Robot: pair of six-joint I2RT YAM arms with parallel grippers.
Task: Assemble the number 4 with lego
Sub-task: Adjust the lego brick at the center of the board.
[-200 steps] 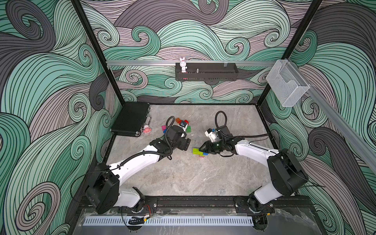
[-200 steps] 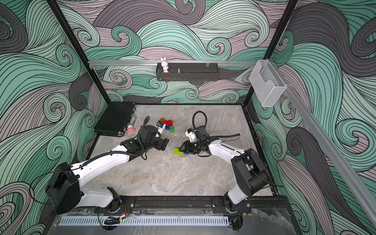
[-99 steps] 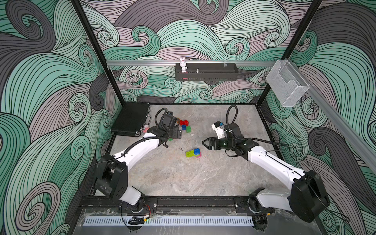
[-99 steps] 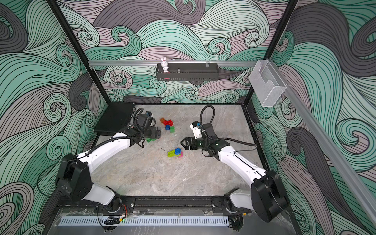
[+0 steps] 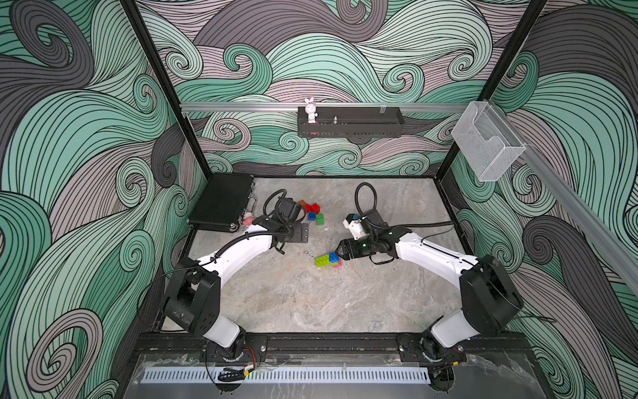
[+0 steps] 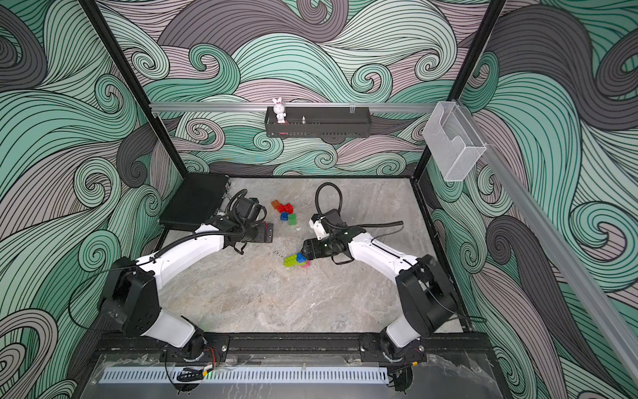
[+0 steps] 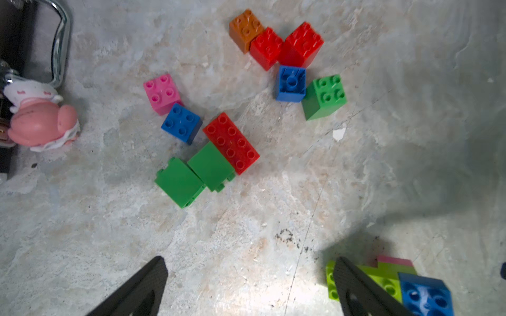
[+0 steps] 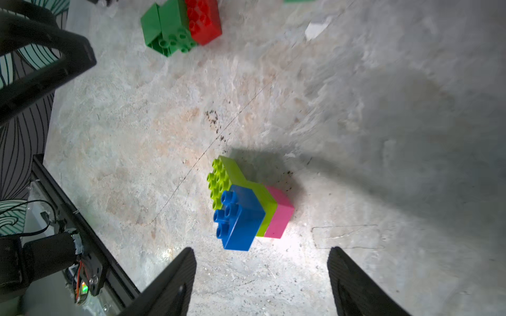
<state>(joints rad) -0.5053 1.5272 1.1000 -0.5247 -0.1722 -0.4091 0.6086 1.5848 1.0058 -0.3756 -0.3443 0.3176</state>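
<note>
A joined cluster of lime, blue and pink lego (image 5: 327, 260) (image 6: 296, 259) (image 8: 246, 208) (image 7: 383, 279) stands upright mid-table. My right gripper (image 8: 261, 250) (image 5: 340, 254) is open just right of it, nothing between the fingers. My left gripper (image 7: 249, 260) (image 5: 301, 230) (image 6: 267, 232) is open and empty over bare floor. Beyond it lie loose bricks: a long red one (image 7: 231, 142), two green ones on their sides (image 7: 194, 175), a blue one (image 7: 182, 123) and a pink one (image 7: 162, 93). A far group (image 5: 312, 212) (image 6: 284, 212) holds orange, red, blue and green bricks.
A black case (image 5: 222, 202) lies at the back left, with a pink-and-white toy figure (image 7: 41, 120) by its handle. A black shelf (image 5: 348, 129) hangs on the back wall. A clear box (image 5: 486, 145) is fixed to the right rail.
The right gripper let go of the cluster, drew back to the right, then came close to it again, jaws wide. The left gripper swung to the back left and partly returned.
</note>
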